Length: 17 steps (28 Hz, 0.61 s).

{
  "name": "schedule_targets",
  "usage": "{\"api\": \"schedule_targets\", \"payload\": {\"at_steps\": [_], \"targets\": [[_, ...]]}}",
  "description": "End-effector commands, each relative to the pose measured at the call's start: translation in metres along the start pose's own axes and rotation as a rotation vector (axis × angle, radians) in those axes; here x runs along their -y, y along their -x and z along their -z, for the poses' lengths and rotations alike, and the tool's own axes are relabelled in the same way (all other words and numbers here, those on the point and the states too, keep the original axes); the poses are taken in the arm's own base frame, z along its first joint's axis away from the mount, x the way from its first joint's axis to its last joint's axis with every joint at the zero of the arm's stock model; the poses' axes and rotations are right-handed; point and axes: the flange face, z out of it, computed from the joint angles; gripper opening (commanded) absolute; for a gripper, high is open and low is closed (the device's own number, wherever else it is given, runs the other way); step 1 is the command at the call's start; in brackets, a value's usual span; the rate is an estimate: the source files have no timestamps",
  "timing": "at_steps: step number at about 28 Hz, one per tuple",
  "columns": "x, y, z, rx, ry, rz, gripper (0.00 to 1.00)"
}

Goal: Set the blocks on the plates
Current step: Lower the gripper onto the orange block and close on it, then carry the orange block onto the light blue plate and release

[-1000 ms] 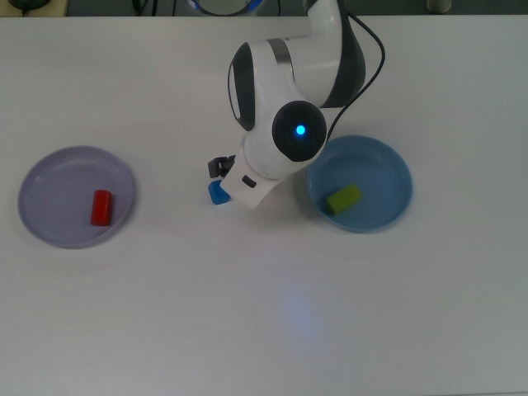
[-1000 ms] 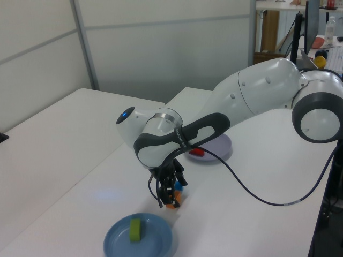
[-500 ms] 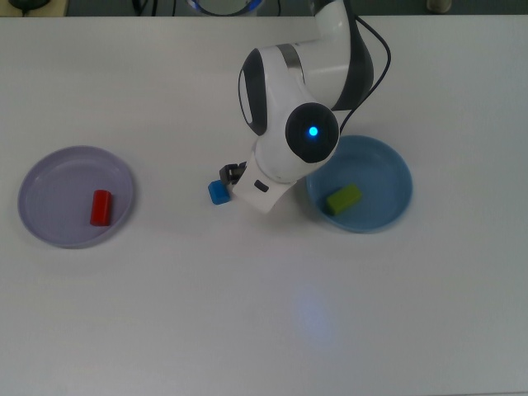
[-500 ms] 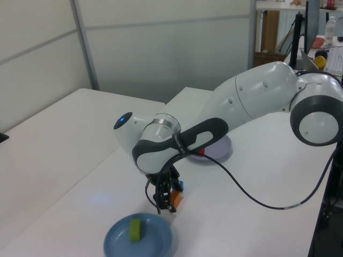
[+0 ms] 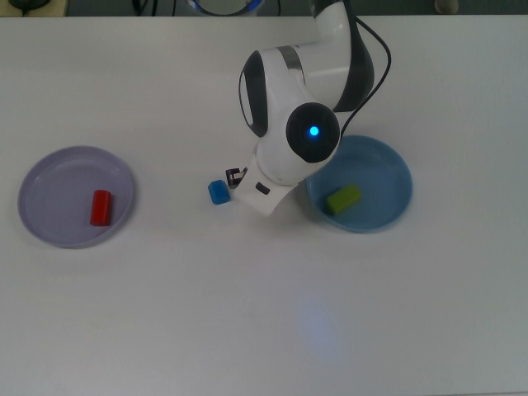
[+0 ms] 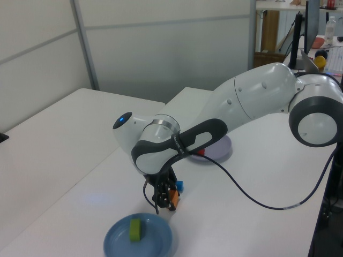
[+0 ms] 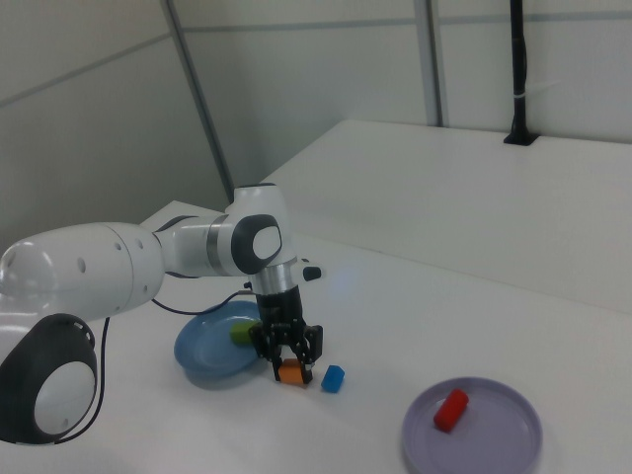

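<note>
Claw was down on the tabletop, fingers straddling the orange block, apparently closing on its side faces. Block sat just beside the light blue plate, blue cube near it on the other side. It looked small, rigid, light; smooth faces might slip, so a flat-sided mid-height grip seemed right. Green block lay in the blue plate, red cylinder in the lavender plate.

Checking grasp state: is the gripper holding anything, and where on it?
The gripper is still closing on the orange block, fingers at its opposite side faces, just above the table.
</note>
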Motion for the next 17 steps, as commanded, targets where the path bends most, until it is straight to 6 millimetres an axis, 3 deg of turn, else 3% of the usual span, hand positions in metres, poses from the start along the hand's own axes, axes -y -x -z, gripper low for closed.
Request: {"api": "schedule_targets", "payload": {"at_steps": [1,6,12,17], "targets": [[-0.009,-0.002,0.0,-0.023,0.011,0.001,0.0],[-0.01,-0.001,0.005,-0.031,0.004,-0.002,0.0],[-0.02,0.006,0.024,-0.059,-0.003,-0.023,0.0],[-0.014,0.013,0.064,-0.119,-0.009,-0.031,0.0]]}}
